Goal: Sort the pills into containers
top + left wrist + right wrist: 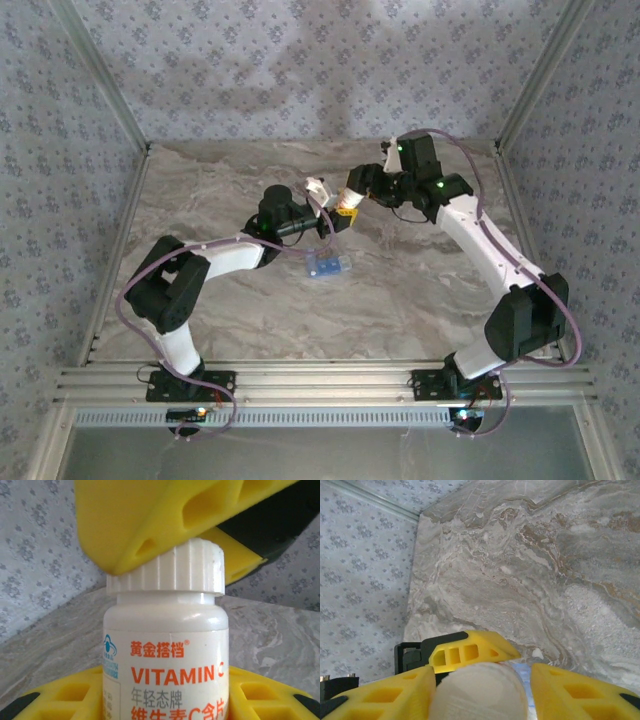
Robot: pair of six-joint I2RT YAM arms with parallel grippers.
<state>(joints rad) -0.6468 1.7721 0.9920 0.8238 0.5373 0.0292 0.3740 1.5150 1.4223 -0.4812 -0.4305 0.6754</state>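
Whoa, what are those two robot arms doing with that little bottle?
The left gripper is holding a white vitamin bottle up off the table. The right gripper has its yellow fingers around the ribbed cap, with a small gap on one side. It is probably working the cap off. The blue pill box waits on the table nearby.

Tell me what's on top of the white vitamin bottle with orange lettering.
A ribbed white screw cap sits on the white plastic vitamin bottle, between the yellow fingers of the right pincer. The opaque cap and walls hide whatever is inside.
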